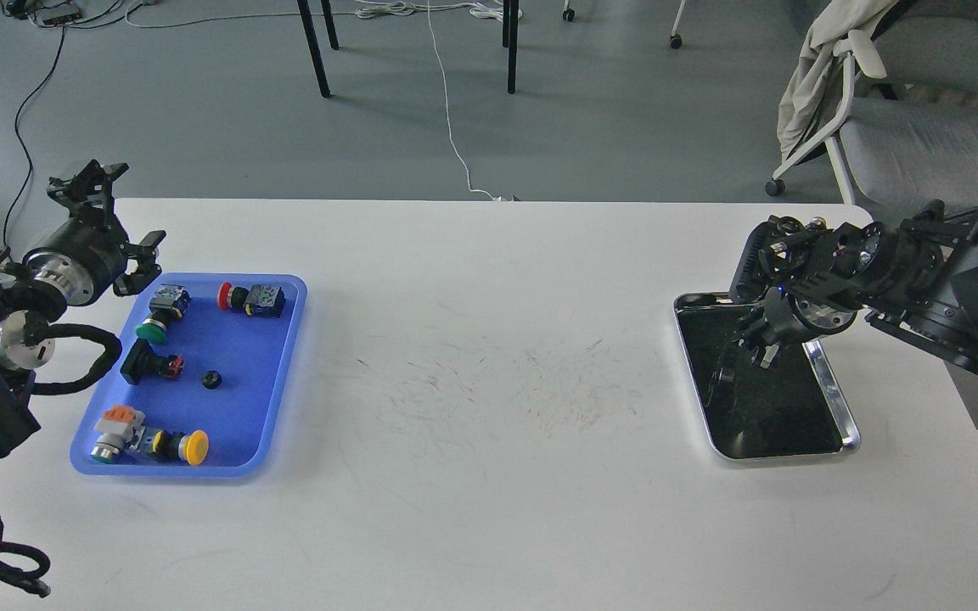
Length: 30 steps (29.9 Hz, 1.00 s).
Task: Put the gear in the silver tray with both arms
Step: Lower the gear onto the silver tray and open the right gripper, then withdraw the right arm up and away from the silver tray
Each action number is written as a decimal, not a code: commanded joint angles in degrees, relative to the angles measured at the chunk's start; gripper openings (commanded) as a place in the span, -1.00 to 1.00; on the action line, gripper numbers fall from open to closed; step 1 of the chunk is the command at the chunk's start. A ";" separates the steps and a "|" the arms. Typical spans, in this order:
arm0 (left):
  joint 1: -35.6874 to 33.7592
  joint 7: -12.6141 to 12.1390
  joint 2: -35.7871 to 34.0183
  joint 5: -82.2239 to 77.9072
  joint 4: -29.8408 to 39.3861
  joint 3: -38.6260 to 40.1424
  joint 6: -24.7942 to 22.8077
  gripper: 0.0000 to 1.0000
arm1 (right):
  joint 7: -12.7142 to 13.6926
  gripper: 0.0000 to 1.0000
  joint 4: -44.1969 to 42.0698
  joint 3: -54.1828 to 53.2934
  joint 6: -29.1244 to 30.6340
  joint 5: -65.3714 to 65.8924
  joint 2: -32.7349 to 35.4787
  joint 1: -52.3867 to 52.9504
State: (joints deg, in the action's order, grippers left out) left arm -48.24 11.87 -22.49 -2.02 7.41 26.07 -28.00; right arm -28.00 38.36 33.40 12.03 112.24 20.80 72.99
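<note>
A small black gear [212, 379] lies in the blue tray [278, 382] at the left. My left gripper [134, 204] hovers over that tray's far left corner. It is open, with its two claws spread wide and nothing between them. The silver tray [833, 399], with a shiny rim and a dark bottom, sits at the right of the table. My right gripper [754, 346] points down low over the tray's far half. It is slightly open, but whether it holds anything is not visible.
The blue tray also holds several push-button switches: red [251, 298], green [158, 316], yellow [162, 445] and a black one [149, 365]. The white table [489, 399] has scuff marks in the middle. A grey chair [905, 110] stands beyond the far right corner.
</note>
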 commanded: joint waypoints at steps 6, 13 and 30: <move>0.08 0.00 0.16 0.00 -0.03 0.03 0.00 0.97 | 0.00 -0.07 0.13 -2.10 0.01 -1.58 0.56 0.31; 0.08 0.00 0.16 0.00 -0.03 0.03 0.00 0.97 | 0.00 0.34 0.22 -2.46 0.10 -3.96 0.65 0.84; 0.69 0.08 -0.81 -0.61 0.50 -0.50 0.00 0.98 | 0.00 0.84 -0.57 -14.94 0.28 -38.03 1.61 3.57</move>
State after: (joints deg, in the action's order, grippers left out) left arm -47.65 11.87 -23.16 -2.31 7.76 25.67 -28.01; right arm -28.00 37.88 18.77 13.00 81.33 21.61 75.96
